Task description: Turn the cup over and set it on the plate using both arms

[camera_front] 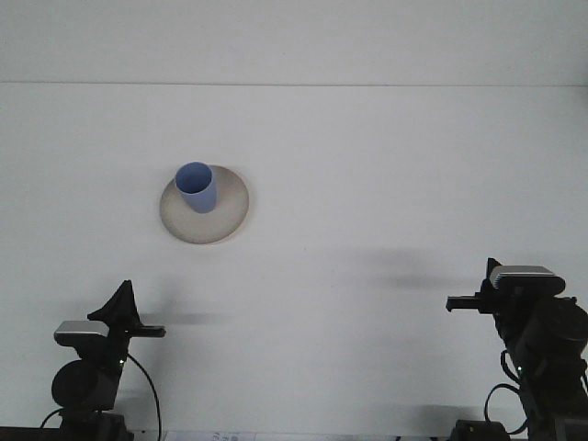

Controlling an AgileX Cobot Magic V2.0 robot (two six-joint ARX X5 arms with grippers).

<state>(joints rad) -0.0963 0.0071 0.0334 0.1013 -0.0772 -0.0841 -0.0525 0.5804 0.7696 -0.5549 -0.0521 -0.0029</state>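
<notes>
A blue cup (pixel 197 186) stands upright, mouth up, on the back left part of a beige plate (pixel 228 213) left of the table's middle. My left gripper (pixel 152 330) is low at the front left, well short of the plate, with nothing in it. My right gripper (pixel 454 302) sits at the front right, far from the cup, also holding nothing. Both point toward the table's back, seen from behind.
The white table (pixel 386 184) runs back to a white wall (pixel 294 41). Both arm bases and their cables fill the bottom corners.
</notes>
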